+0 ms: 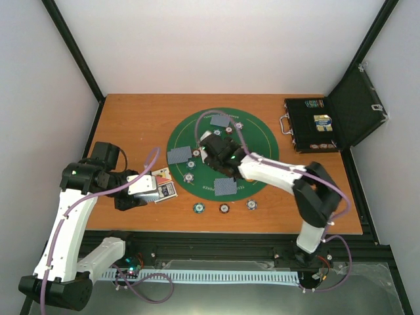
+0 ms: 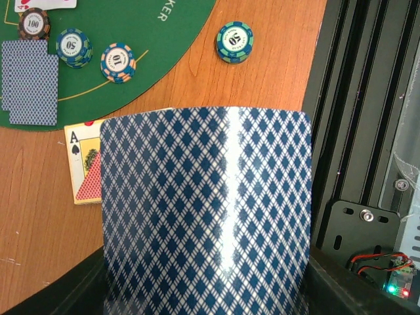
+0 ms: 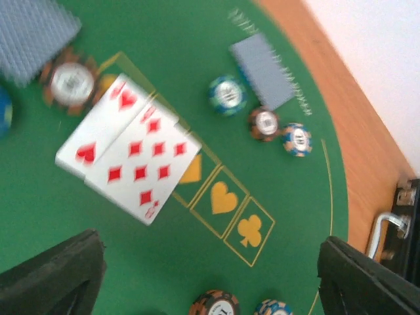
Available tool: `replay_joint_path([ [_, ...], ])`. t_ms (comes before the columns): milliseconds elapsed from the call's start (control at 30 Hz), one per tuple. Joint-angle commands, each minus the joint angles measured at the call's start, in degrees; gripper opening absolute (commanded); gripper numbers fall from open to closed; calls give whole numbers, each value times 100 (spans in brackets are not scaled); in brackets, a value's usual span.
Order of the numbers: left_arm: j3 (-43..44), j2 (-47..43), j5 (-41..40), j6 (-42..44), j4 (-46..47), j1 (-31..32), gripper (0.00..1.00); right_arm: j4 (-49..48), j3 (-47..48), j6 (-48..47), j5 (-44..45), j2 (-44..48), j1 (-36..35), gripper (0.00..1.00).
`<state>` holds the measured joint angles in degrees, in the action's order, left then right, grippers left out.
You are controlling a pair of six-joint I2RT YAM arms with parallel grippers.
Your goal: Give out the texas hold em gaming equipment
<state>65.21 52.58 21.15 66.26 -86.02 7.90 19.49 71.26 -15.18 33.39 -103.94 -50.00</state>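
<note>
**Item:** face-up cards (image 3: pixel 128 157), two red ones overlapping, at the centre of the green felt mat (image 3: pixel 164 262).

**Above it:** right end effector (image 3: pixel 210 262) over the mat's centre, jaws wide, nothing between them.

**Off the mat's left-near edge:**
- Held card (image 2: pixel 207 210), blue diamond back. Whether it is one card or a thin stack cannot be told.
- Left end effector (image 1: pixel 149 189) a little over half open on the held card.
- Ace of spades (image 2: pixel 80 157) lies face up on the counter (image 2: pixel 262 98) beneath it.

**Around the mat's rim:**
- Face-down cards (image 1: pixel 179 155) at the left, far and near sides, with chips beside each.
- Three loose poker chips (image 1: pixel 224 209) just outside the near edge.

**Hazards (judged):**
- A low sweep by the open jaws could drag the face-up cards or knock the neighbouring chips.
- The held card looks bowed and glossy, and may slip or flip on release.
- Both arms reaching the mat's left half together could collide.

**Room:**
- Bare felt near the mat's centre and right half.
- Open counter to the mat's right, short of the black case (image 1: pixel 315 125).
- Black rail (image 2: pixel 367 98) bounds the near side closely.
</note>
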Motion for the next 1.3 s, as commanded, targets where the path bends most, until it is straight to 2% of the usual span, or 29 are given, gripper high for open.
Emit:
replay_joint_path([
  [0,220,-111,57,47,-108,8,4,-118,190,1616,-1038,1181,418,98],
  [133,253,-114,87,29,-107,8,5,-609,-132,2631,-2266,2090,647,100],
  [233,264,-100,115,19,-118,1,5,-892,-379,3349,-3295,2366,816,100],
  [433,230,-68,109,10,-91,3,5,-724,-365,5056,-5671,1913,895,100],
  [533,229,-63,105,1,-76,9,5,-1471,-894,6216,-6680,1728,824,97],
  [767,135,-64,72,10,-16,1,5,-2418,-1316,6996,-6888,1982,97,100],
  [900,106,-49,92,10,21,5,5,-2716,-1262,7367,-7091,1767,-203,99],
  [1133,102,-45,75,10,31,5,5,-3533,-1091,7836,-7317,1308,-750,90],
  [1267,119,-48,61,27,32,5,5,-3520,-881,7849,-7371,1082,-955,85],
])
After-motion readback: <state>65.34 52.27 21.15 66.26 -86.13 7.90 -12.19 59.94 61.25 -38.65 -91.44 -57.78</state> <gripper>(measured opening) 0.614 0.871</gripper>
